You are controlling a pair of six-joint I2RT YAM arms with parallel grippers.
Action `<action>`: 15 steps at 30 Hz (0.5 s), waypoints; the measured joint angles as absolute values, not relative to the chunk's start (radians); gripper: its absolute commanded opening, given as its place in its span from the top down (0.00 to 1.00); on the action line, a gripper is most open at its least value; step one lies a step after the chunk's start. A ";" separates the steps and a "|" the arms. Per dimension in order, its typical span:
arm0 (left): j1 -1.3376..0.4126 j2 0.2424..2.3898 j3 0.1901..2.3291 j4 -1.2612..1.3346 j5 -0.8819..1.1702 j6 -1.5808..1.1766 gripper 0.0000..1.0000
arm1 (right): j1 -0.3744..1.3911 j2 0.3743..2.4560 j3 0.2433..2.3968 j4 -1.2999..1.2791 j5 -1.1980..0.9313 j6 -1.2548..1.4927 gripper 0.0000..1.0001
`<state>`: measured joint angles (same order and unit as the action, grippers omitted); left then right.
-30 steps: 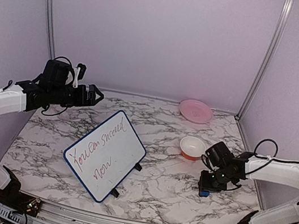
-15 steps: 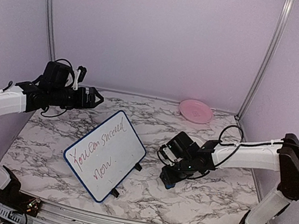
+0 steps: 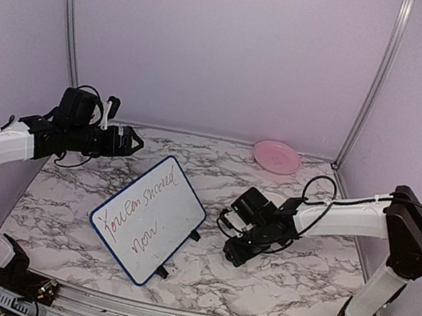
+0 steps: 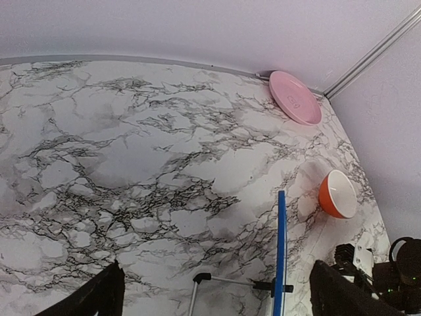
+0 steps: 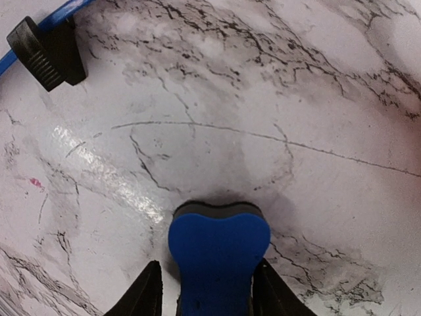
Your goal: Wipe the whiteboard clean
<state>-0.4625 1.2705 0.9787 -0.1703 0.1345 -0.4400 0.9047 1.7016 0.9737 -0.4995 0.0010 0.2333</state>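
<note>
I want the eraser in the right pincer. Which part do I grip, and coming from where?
Grip the eraser across its two long blue sides, coming straight down from above. It lies flat on the table, dark pad down, and looks narrow enough to fit: the right pincer straddles it, one finger beside each long side.
</note>
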 measured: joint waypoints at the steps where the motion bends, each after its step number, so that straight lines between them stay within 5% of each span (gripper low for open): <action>1: -0.463 1.271 0.979 -0.171 0.134 -0.440 0.01 | 0.905 1.702 0.974 -0.502 0.001 0.233 0.61; 7: -0.463 1.270 0.979 -0.179 0.134 -0.436 0.05 | 0.905 1.702 0.974 -0.512 0.002 0.231 0.73; 15: -0.457 1.266 0.971 -0.213 0.205 -0.426 0.24 | 0.906 1.694 0.980 -0.522 0.014 0.220 0.84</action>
